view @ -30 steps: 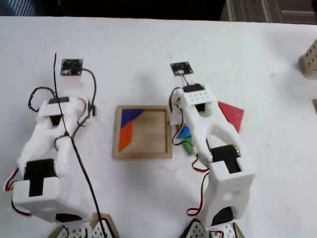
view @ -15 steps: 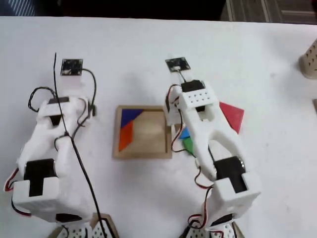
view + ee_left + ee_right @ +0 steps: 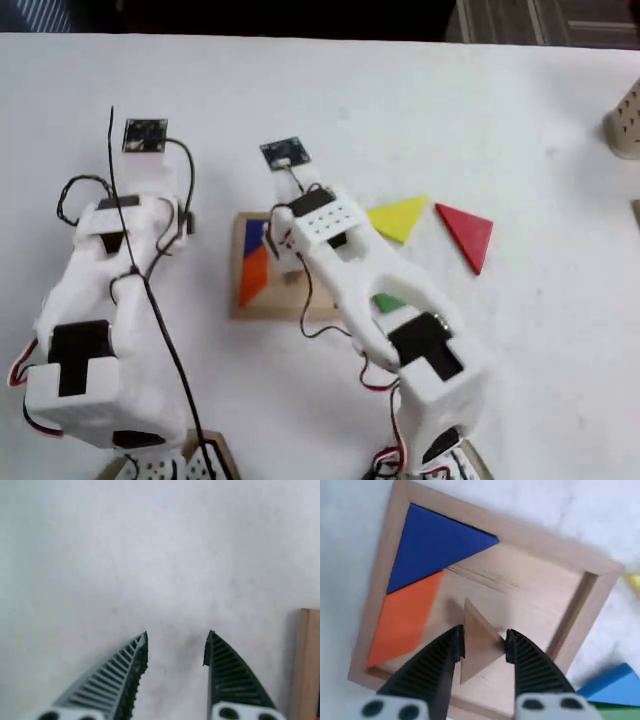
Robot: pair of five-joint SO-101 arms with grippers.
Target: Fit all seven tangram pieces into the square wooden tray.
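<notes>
The square wooden tray (image 3: 545,547) lies on the white bench (image 3: 520,120) between the two arms. Two pieces sit flat in it: a blue triangle (image 3: 435,542) fills one corner, and an orange parallelogram (image 3: 402,625) lies against that triangle's edge along the same wall. The right gripper (image 3: 484,637) hangs over the tray's bare floor, pinching a wood-coloured triangle (image 3: 476,622) between its fingers; whether that piece touches the floor cannot be told. Outside the tray, a light blue piece (image 3: 612,685) and a green piece (image 3: 388,302) lie just beside its rim under the right arm, with a yellow triangle (image 3: 398,216) and a red triangle (image 3: 468,233) farther along the bench. The left gripper (image 3: 177,640) is spread apart over bare bench near the tray's edge.
</notes>
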